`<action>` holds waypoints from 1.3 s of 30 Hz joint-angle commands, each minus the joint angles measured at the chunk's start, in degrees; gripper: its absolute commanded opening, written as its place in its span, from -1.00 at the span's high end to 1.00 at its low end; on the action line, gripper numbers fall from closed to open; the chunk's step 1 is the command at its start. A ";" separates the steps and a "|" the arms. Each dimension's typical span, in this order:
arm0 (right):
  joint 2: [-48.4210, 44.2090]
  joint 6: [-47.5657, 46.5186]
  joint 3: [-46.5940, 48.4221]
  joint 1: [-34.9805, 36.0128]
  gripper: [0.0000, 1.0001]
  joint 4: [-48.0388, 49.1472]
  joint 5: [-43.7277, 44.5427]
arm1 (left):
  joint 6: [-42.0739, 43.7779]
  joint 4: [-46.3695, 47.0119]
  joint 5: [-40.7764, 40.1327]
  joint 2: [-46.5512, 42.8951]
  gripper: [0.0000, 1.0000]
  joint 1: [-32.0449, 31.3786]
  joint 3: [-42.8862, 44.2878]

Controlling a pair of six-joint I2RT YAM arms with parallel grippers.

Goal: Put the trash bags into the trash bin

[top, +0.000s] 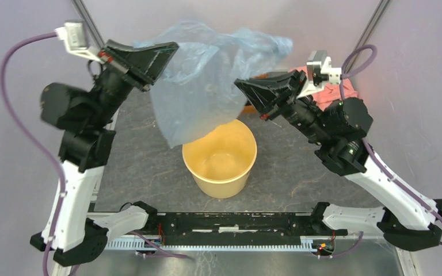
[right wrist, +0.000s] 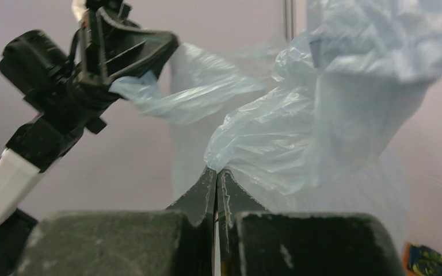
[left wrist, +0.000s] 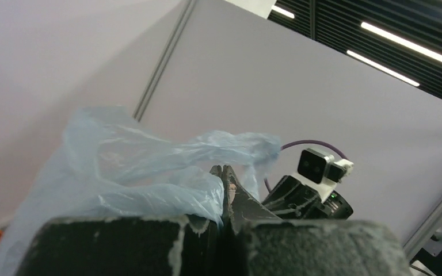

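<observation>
Left gripper [left wrist: 223,170]: fingers pressed together, pinching a fold at the upper left edge of the trash bag [top: 198,86]; right gripper [right wrist: 216,172]: fingers likewise closed, on a bunched fold at the bag's right side; bag: aloft, spread between both claws, lower tip hanging over the far-left rim of the trash bin [top: 221,172], contact unclear; bin: upright on the table [top: 138,167], below and between the claws; salmon-pink cloth [top: 348,89]: behind the right gripper.
</observation>
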 commanded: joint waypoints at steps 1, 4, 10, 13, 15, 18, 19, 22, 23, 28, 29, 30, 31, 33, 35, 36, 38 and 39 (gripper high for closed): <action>-4.30 0.92 -7.14 0.07 0.99 -5.01 1.50 | -8.42 7.34 4.00 2.09 0.96 0.00 -2.96; -5.89 2.18 -10.87 0.11 0.99 -3.09 -1.65 | -8.36 7.08 2.35 1.75 0.96 0.00 -4.67; -0.61 0.08 -1.78 0.78 0.99 -6.66 -13.39 | -0.26 -2.81 -5.15 -0.40 0.96 0.00 0.77; -1.52 2.29 -3.50 1.81 0.99 -2.37 -15.71 | 1.40 -5.18 -6.00 -0.21 0.96 0.00 3.40; -2.58 5.59 -6.15 2.28 0.99 1.24 -16.87 | 1.40 -5.80 -5.70 0.42 0.96 0.00 5.02; -4.74 10.93 -10.94 3.94 0.99 7.06 -18.31 | -0.15 -4.90 -4.22 2.14 0.96 -0.01 6.28; -5.96 12.20 -12.63 4.66 0.99 9.13 -18.79 | -0.93 -4.35 -3.59 2.93 0.96 0.00 6.68; -8.99 13.82 -16.93 5.55 0.99 10.84 -17.10 | -3.87 -1.66 -1.12 5.42 0.96 -0.06 7.22; -10.02 13.08 -17.50 5.60 0.99 9.90 -15.79 | -5.12 -0.55 -0.37 6.12 0.96 0.00 6.96; -14.90 10.12 -20.12 5.55 1.00 3.59 -7.50 | -11.92 7.33 1.83 8.43 0.96 -0.71 3.32; -15.82 8.37 -20.95 5.51 0.99 1.69 -5.39 | -13.42 9.07 0.88 8.64 0.96 -2.02 1.29; -16.55 6.98 -21.67 5.54 0.99 0.08 -3.37 | -14.04 11.22 -0.41 8.88 0.96 -4.05 -0.41; -17.38 5.89 -21.89 5.50 1.00 -1.78 0.05 | -13.79 13.14 -2.07 9.30 0.95 -6.68 -1.52; -18.46 3.75 -21.12 5.55 1.00 -4.99 3.46 | -10.98 12.70 -5.57 11.55 0.96 -12.62 -0.34; -19.44 2.53 -19.69 5.57 1.00 -6.22 4.33 | -9.51 11.45 -6.30 15.13 0.96 -16.49 3.39; -19.83 2.06 -19.14 5.56 0.99 -6.24 4.15 | -9.30 11.22 -6.01 17.50 0.95 -17.60 5.32; -20.42 0.95 -17.43 5.54 0.99 -8.04 4.53 | -8.88 10.98 -5.92 19.85 0.96 -19.54 7.90; -20.78 0.52 -16.76 5.52 0.99 -9.37 5.53 | -8.50 10.97 -6.18 20.42 0.96 -20.13 8.41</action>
